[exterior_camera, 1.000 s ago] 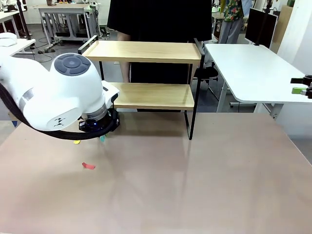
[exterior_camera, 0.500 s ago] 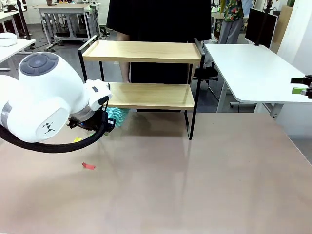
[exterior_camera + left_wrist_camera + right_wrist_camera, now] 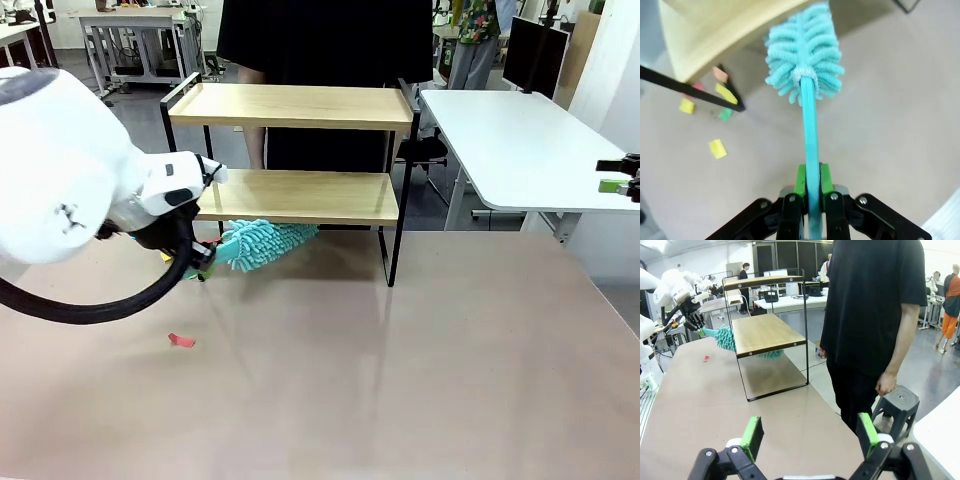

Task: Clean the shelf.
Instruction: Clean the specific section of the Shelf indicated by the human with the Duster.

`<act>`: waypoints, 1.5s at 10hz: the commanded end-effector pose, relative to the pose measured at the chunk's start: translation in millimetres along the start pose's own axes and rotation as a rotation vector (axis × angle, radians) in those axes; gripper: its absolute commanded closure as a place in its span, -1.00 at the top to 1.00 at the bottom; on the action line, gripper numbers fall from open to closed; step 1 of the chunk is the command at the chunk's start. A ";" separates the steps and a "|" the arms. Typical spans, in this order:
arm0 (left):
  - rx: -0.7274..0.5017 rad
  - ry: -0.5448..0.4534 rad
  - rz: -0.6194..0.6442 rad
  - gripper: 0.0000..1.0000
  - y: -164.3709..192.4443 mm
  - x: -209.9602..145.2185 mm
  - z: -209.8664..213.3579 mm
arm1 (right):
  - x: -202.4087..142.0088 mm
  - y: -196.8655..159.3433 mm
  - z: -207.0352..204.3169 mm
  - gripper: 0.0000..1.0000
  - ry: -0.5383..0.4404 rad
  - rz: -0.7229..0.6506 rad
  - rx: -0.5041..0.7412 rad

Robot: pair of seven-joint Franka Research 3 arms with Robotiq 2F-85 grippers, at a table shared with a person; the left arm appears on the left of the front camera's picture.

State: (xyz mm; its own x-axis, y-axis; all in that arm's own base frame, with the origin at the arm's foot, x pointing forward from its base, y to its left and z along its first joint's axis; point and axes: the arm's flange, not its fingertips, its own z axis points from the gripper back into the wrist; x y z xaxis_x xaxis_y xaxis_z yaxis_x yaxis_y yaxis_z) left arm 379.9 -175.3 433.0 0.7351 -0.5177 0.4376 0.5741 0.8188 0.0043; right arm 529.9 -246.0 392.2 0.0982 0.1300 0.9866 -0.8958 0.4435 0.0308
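The left end effector point(image 3: 812, 180) clamps a teal duster point(image 3: 262, 242), its head under the lower board of the shelf point(image 3: 300, 105) at the bench's far side. The right end effector point(image 3: 809, 432) hangs wide. Sweeping looks barely begun: paper scraps point(image 3: 717, 148) lie by its left leg.

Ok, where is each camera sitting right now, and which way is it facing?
Front view: fixed on the robot's side, facing across the table at the shelf and the person behind it; the left arm enters from picture left.
Left wrist view: on the left wrist, looking along the left gripper, shut on the duster, toward the table and the shelf's lower board.
Right wrist view: on the right wrist, facing the shelf's end and the person; the open right gripper shows below.
Shared: all three show shelf and duster.
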 end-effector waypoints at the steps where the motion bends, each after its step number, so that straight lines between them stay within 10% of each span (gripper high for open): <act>1: -0.086 -0.030 -0.093 -0.74 19.9 -65.4 31.2 | 3.4 0.8 -0.7 1.00 0.002 0.006 0.001; 4: -0.111 0.003 -0.341 -0.74 29.1 -87.1 48.2 | 3.4 0.8 -0.7 1.00 0.002 0.006 0.001; 15: 0.164 0.369 -0.242 -0.74 10.7 -157.6 182.8 | 3.4 0.8 -0.7 1.00 0.002 0.006 0.001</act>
State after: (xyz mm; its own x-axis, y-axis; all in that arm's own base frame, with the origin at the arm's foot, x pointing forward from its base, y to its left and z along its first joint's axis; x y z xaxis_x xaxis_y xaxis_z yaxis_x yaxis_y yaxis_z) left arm 216.0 -39.5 555.5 0.6643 -0.7453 0.0570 0.7254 0.6612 0.1914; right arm 529.9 -246.2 392.2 0.0983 0.1299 0.9866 -0.8957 0.4437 0.0308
